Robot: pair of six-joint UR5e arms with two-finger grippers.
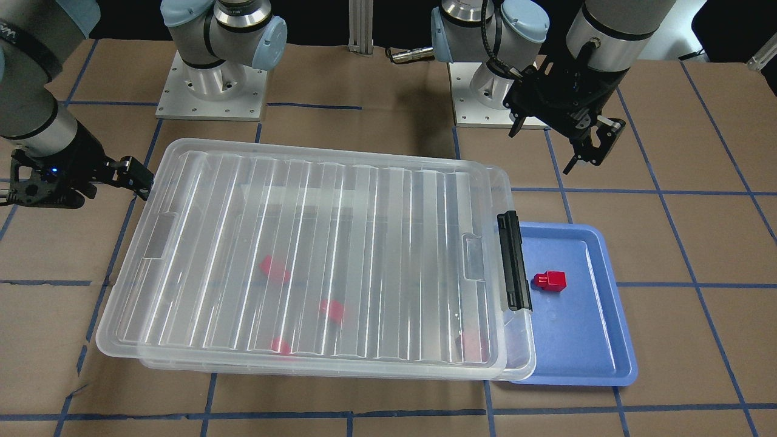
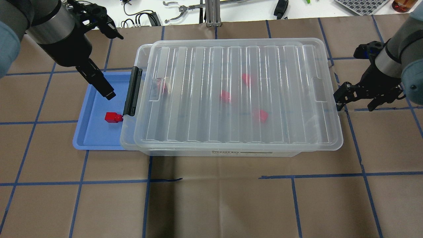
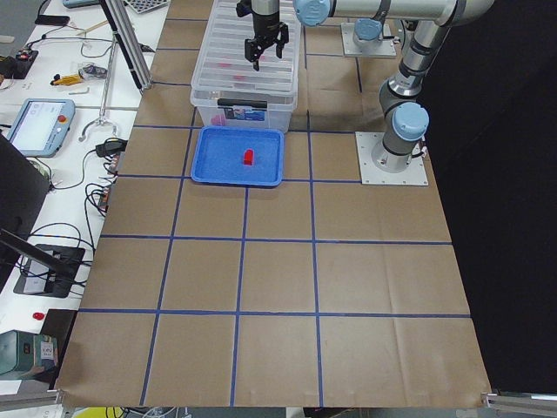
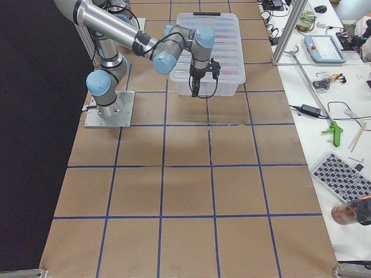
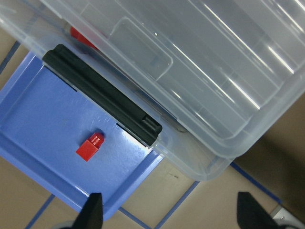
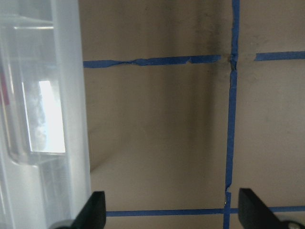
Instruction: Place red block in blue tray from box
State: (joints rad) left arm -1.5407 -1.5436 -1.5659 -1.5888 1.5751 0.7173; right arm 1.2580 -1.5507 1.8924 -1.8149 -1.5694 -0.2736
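Observation:
One red block (image 1: 549, 281) lies in the blue tray (image 1: 576, 340), peg toward the box; it also shows in the overhead view (image 2: 112, 117) and the left wrist view (image 5: 89, 147). The clear box (image 2: 238, 92) stands against the tray with its ribbed lid on and its black clip bar (image 2: 132, 91) at the tray end. Several red blocks (image 2: 225, 96) show blurred through the lid. My left gripper (image 1: 543, 147) hangs open and empty high above the tray (image 5: 43, 124). My right gripper (image 2: 355, 104) is open and empty just off the box's other end.
The two arm bases (image 1: 212, 85) (image 1: 485, 91) stand behind the box. The table is brown paper with a grid of blue tape (image 2: 211, 178). A bench with cables and tools (image 2: 185, 10) runs along the edge opposite the arm bases.

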